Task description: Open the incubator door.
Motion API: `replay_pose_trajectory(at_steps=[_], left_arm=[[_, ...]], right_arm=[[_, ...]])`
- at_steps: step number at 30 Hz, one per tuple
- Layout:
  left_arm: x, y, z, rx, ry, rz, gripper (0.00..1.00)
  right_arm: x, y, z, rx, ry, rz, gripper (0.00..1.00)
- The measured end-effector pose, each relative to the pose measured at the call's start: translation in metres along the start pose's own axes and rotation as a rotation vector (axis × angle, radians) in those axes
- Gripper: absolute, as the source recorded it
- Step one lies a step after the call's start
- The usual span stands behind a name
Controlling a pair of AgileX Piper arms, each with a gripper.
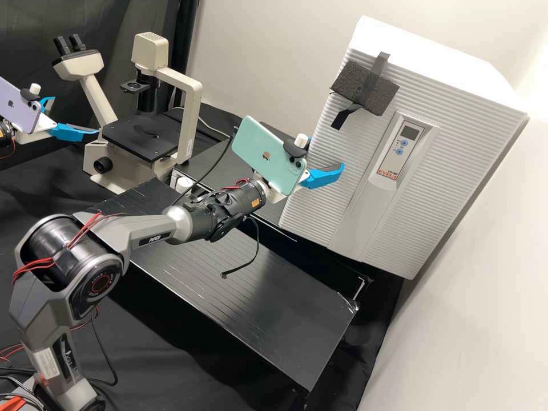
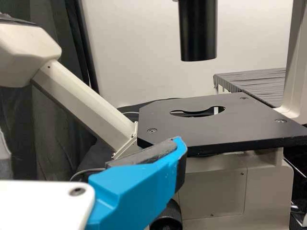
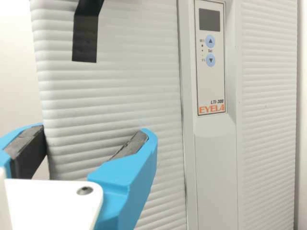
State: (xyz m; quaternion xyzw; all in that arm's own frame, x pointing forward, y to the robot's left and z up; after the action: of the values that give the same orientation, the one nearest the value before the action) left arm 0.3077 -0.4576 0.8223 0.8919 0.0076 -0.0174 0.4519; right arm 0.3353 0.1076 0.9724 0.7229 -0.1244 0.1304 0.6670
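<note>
Stretched over the ridged black bench [image 1: 268,291], smooth dark grey casings are presented by the right arm [image 1: 137,225]; opening the incubator door is judged to be at its grasping step. A glossy mint-green phone [image 1: 267,154] is mounted above the right gripper [image 1: 327,151], whose blue fingers are closed, their rough dark pads [image 3: 133,143] set at the near side edge of the incubator door [image 1: 331,200]. Whether that edge is touched cannot be told. The door is seen shut, its pale face moulded in fine horizontal ribs. For the next move, the fingers would need to be kept closed at the edge and the door drawn outward; a slip on the shallow ribs could be feared. Higher up, a porous grey foam block [image 1: 354,85] is fixed by flat black tape [image 1: 377,71], beside a smooth recessed control panel [image 1: 398,149]. The left gripper [image 1: 76,115], open and unladen, is held near the cream-enamelled microscope [image 1: 188,97], with its flat matte stage. Beyond, a plain pale wall [image 1: 262,51] is seen.
</note>
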Motion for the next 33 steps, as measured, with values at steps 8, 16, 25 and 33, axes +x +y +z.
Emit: replay_pose_trajectory(at_steps=[8,16,25,33], left_arm=[[0.000,0.000,0.000,0.000,0.000,0.000,1.00],[0.000,0.000,0.000,0.000,0.000,0.000,1.00],[0.000,0.000,0.000,0.000,0.000,0.000,1.00],[0.000,0.000,0.000,0.000,0.000,0.000,1.00]], right_arm=[[-0.001,0.000,0.001,-0.001,0.006,0.010,0.00],[-0.003,0.003,0.003,-0.022,0.008,0.013,0.00],[-0.009,0.008,0.007,-0.063,0.007,0.012,0.00],[-0.022,0.018,0.011,-0.073,0.018,0.016,0.00]])
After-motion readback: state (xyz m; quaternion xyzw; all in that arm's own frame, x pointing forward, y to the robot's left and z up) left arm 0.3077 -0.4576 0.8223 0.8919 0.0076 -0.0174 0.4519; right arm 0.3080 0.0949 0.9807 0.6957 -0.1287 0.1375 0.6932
